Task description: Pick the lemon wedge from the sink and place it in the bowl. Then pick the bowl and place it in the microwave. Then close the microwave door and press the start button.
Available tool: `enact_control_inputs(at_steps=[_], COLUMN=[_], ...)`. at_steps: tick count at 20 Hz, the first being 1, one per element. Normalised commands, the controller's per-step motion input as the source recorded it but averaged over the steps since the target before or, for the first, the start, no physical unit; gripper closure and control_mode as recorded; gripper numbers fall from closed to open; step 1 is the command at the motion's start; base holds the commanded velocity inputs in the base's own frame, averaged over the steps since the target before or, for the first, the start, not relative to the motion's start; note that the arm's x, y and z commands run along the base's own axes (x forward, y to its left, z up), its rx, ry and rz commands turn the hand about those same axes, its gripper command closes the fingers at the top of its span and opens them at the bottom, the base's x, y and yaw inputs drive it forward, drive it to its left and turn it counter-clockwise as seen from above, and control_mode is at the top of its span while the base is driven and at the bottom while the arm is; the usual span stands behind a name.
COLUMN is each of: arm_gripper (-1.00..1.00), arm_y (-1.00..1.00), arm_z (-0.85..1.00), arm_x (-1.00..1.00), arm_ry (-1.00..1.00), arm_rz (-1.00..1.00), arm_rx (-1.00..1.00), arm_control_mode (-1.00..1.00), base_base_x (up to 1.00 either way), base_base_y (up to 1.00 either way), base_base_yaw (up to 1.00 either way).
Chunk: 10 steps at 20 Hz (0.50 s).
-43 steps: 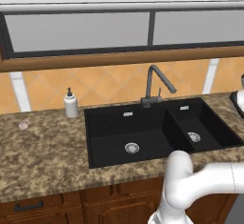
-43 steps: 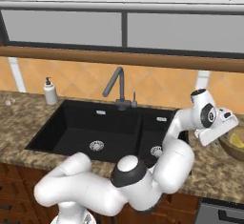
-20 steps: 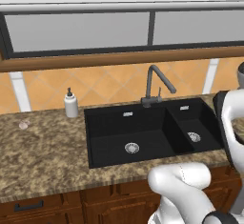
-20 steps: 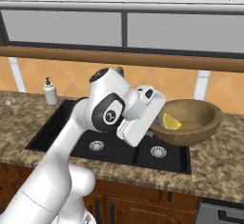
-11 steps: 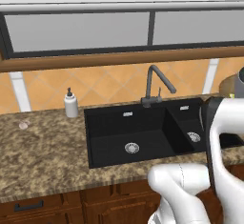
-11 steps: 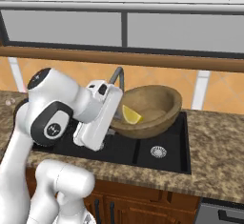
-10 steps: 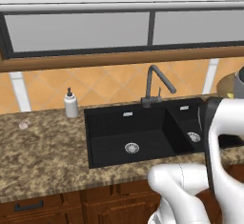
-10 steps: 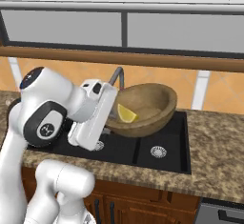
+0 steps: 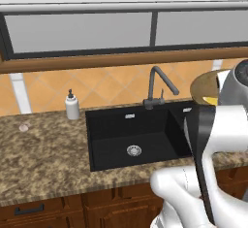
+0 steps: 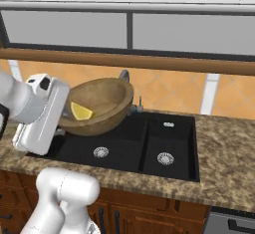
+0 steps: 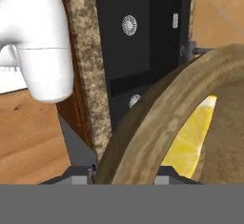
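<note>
The tan wooden bowl (image 10: 99,103) hangs tilted in the air above the black double-basin sink (image 10: 149,151), held at its rim. My gripper (image 10: 63,119) is shut on the bowl's left rim. The yellow lemon wedge (image 10: 81,112) lies inside the bowl near the gripper. In the hand view the bowl rim (image 11: 157,118) runs up from my gripper (image 11: 122,176), with the lemon wedge (image 11: 190,132) inside and the sink (image 11: 143,32) below. From the left base, the bowl (image 9: 201,84) and lemon wedge (image 9: 211,100) peek out beside my arm. The microwave and its door are out of view.
A dark curved faucet (image 9: 157,84) rises behind the sink. A white soap bottle (image 9: 72,106) stands on the speckled granite counter (image 9: 43,149) to the left, with a small round object (image 9: 23,126) further left. Wooden cabinets run below the counter, a window above.
My arm has swung further left with the bowl, and the lemon wedge stays inside it. The bowl now hangs over the sink's left basin. The sink and counter have not moved.
</note>
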Motion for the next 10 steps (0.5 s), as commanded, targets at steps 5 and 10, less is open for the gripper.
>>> enact_control_inputs(at_steps=[5,10], arm_gripper=[1.00,1.00], arm_y=[0.92,0.39], arm_z=[0.00,0.00], arm_x=[-0.32,-0.14], arm_ry=[0.00,-0.04], arm_rz=[0.23,0.16], arm_rx=[0.13,0.10], arm_control_mode=[-1.00,-1.00], base_base_x=[0.00,0.00], base_base_y=[0.00,0.00], base_base_yaw=[0.00,0.00])
